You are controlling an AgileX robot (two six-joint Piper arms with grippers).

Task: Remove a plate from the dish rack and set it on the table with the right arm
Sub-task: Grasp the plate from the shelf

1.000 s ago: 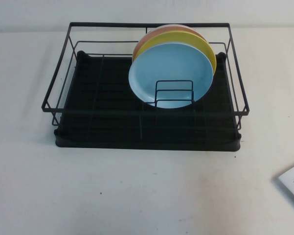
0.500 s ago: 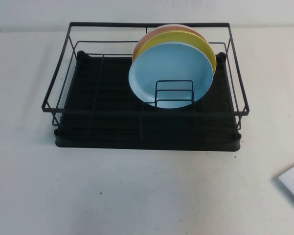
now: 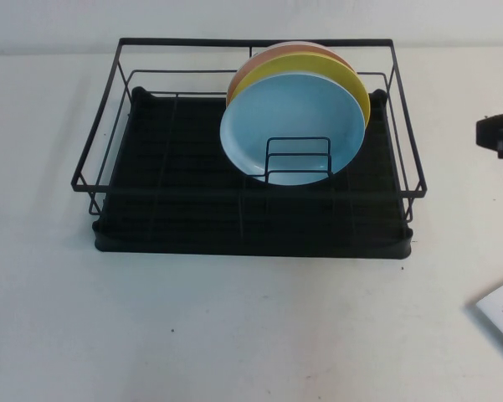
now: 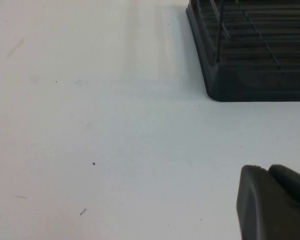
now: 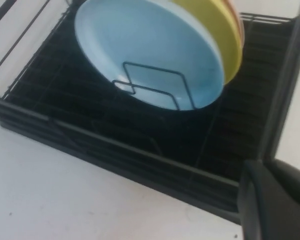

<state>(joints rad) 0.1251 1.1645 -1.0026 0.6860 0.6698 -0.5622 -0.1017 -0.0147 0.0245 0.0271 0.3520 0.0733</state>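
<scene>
High view shows the job basically not started yet. The plate [image 3: 289,126] (the light-blue one) sits upright in the dish rack [image 3: 249,209], propped in the small wire plate holder [image 3: 298,161] toward the rack's right half, with a yellow plate [image 3: 351,79] and an orange plate [image 3: 259,63] stacked close behind it. Nothing has been lifted, and the table [image 3: 234,327] in front of the rack has no plate on it.

The right arm [image 3: 500,136] only pokes in at the right edge of that view, well apart from the rack. Its right gripper [image 5: 277,200] shows in the right wrist view as a dark bulk at the corner, looking across the rack's front rail at the blue plate, not touching anything. Its claw is closed (only one chunk of it shows).

The left gripper [image 4: 273,202] hangs over bare table just beside the rack's left front corner; same deal, its claw is shut, and it looks parked.

So pretty much everything is left: reach in, grab the blue plate's rim, lift it clear of the holder and the rack's top wire, then set it flat on the table.
</scene>
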